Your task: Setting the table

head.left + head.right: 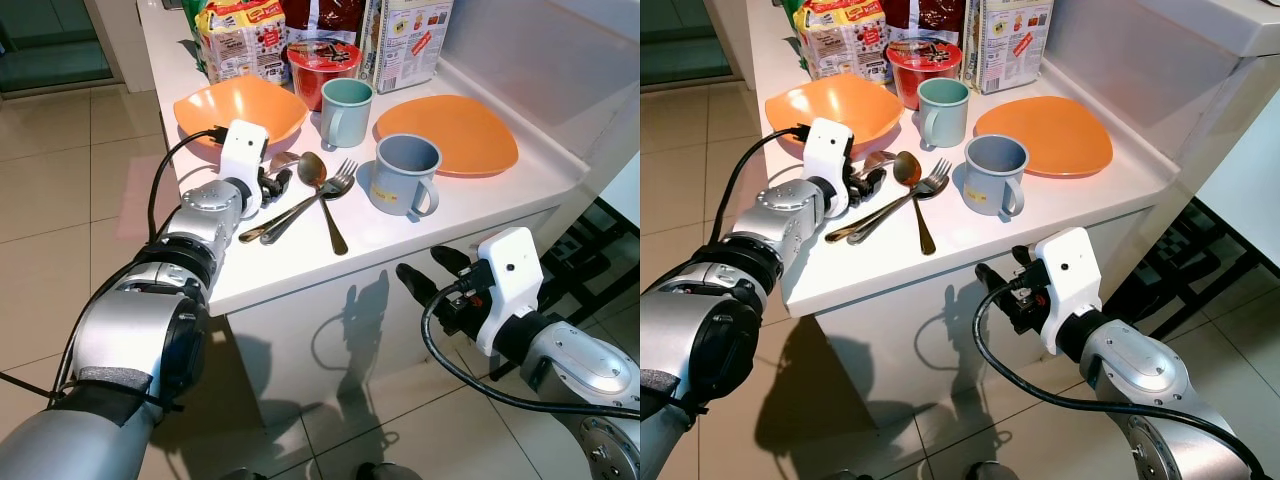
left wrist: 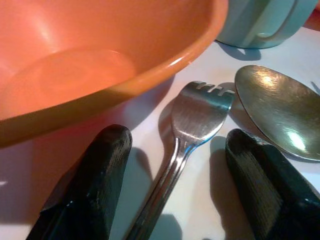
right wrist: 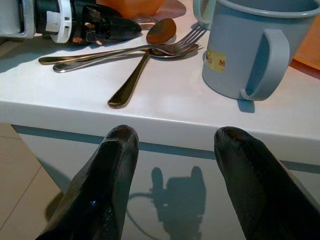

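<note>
I judged the job barely begun. The bowl [image 1: 238,108], plate [image 1: 447,132], green mug [image 1: 346,111] and grey mug [image 1: 404,173] were crowded together at the near end of the tabletop [image 1: 420,228], and the cutlery lay in one crossed heap between bowl and grey mug: a spoon [image 1: 322,196], a fork [image 1: 310,200] and a second fork [image 2: 187,135] nearer the bowl. Nothing was laid out as a place setting yet, so sorting and spacing all of it was left.

My left claw [image 2: 175,180] was down on the tabletop just beside the bowl, its fingers apart on either side of the second fork's neck, not yet closed on it. My right claw [image 3: 182,170] hung open and empty just short of the tabletop edge, in front of the cabinet.

Much was unclear to me. From the head camera the left claw and its wrist housing covered part of the heap, so I could not count the pieces or say which handle belonged to which head. The packets [image 1: 240,40] behind were cut off at the top.
</note>
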